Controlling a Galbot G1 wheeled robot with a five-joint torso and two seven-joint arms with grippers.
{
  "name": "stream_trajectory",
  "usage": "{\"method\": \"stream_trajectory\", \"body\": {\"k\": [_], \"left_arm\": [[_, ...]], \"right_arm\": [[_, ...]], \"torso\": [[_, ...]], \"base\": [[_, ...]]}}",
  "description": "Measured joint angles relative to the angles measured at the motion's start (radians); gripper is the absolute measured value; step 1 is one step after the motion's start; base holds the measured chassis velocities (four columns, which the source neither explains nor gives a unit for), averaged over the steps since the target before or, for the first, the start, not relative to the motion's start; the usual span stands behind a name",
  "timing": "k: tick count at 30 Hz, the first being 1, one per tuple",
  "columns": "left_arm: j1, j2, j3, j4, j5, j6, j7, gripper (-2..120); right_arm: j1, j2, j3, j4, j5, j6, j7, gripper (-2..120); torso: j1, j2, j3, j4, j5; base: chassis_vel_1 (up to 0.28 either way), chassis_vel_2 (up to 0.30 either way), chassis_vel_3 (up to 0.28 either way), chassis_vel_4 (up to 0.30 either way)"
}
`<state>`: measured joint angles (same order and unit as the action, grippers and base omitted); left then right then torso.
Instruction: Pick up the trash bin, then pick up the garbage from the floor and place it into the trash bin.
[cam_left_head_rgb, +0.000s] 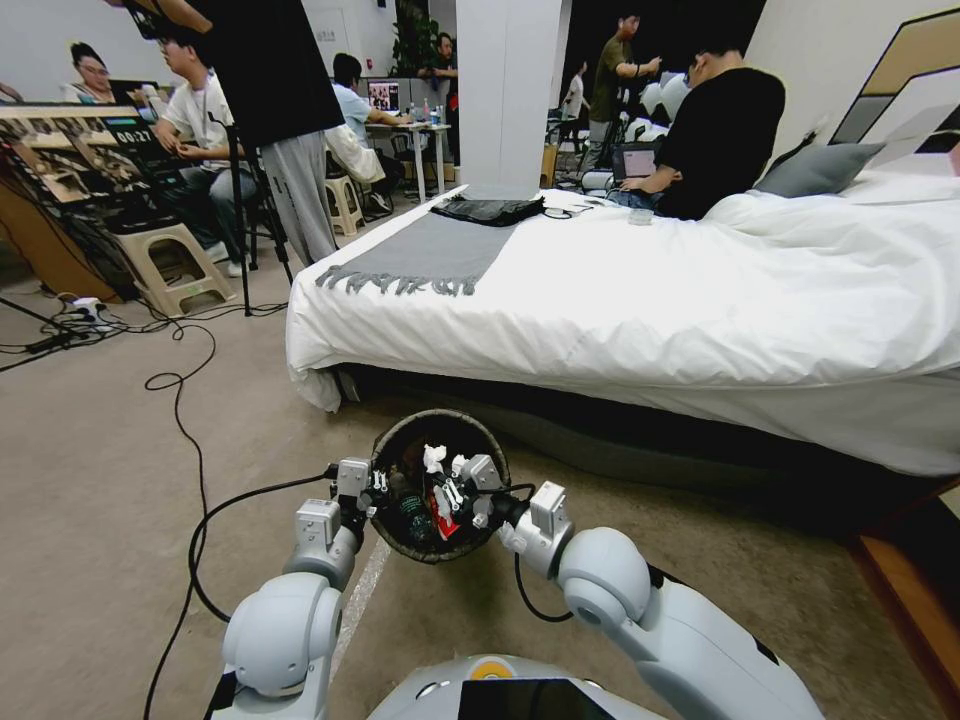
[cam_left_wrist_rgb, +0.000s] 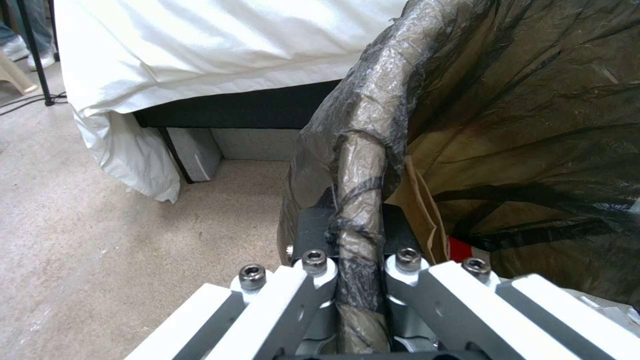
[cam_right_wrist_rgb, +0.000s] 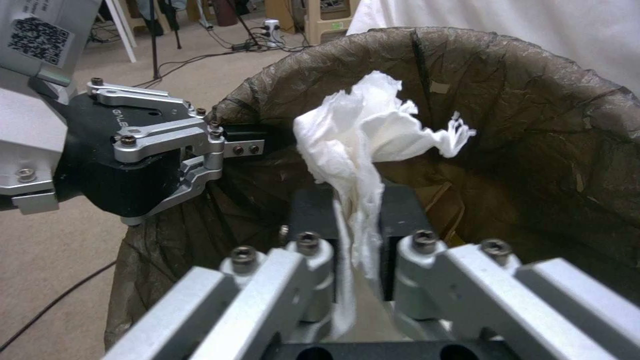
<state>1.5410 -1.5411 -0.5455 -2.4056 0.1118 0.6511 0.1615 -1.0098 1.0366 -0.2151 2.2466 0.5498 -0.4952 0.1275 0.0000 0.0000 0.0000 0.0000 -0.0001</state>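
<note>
The trash bin (cam_left_head_rgb: 440, 425), lined with a dark bag, hangs just above the floor in front of the bed. My left gripper (cam_left_head_rgb: 377, 492) is shut on its rim (cam_left_wrist_rgb: 363, 165), one finger inside and one outside. Over the bin's mouth, my right gripper (cam_left_head_rgb: 455, 487) is opening around a crumpled white tissue (cam_right_wrist_rgb: 363, 135), which is part of the garbage and stands up between its fingers (cam_right_wrist_rgb: 399, 210). Inside the bin lie a brown paper bag (cam_left_wrist_rgb: 420, 210), a red packet (cam_left_head_rgb: 446, 526) and other litter. The right wrist view shows the left gripper (cam_right_wrist_rgb: 233, 145) clamped on the rim.
A bed (cam_left_head_rgb: 700, 290) with a white sheet hanging down stands right behind the bin. A black cable (cam_left_head_rgb: 195, 470) snakes over the floor on the left. A wooden edge (cam_left_head_rgb: 910, 590) lies at the right. A stool (cam_left_head_rgb: 170, 265) and a tripod stand at the back left.
</note>
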Motion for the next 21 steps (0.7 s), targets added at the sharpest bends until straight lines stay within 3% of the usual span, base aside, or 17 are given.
{"method": "stream_trajectory", "body": {"k": [14, 19, 21], "left_arm": [[-0.008, -0.001, 0.002, 0.004, -0.002, 0.002, 0.001, 1], [-0.014, 0.002, -0.004, 0.004, -0.004, 0.004, 0.001, 1], [-0.013, 0.004, -0.006, 0.004, -0.004, 0.005, 0.001, 1]], "right_arm": [[0.002, 0.013, -0.01, -0.007, 0.003, -0.014, 0.042, 71], [-0.007, 0.009, 0.009, 0.01, 0.004, -0.014, 0.042, 94], [-0.007, 0.011, 0.012, 0.013, 0.004, -0.014, 0.042, 97]], "torso": [[0.0, 0.0, 0.0, 0.0, 0.0001], [0.0, 0.0, 0.0, -0.0001, 0.0001], [0.0, 0.0, 0.0, -0.0001, 0.0]], "base": [[0.0, 0.0, 0.0, 0.0], [0.0, 0.0, 0.0, 0.0], [0.0, 0.0, 0.0, 0.0]]}}
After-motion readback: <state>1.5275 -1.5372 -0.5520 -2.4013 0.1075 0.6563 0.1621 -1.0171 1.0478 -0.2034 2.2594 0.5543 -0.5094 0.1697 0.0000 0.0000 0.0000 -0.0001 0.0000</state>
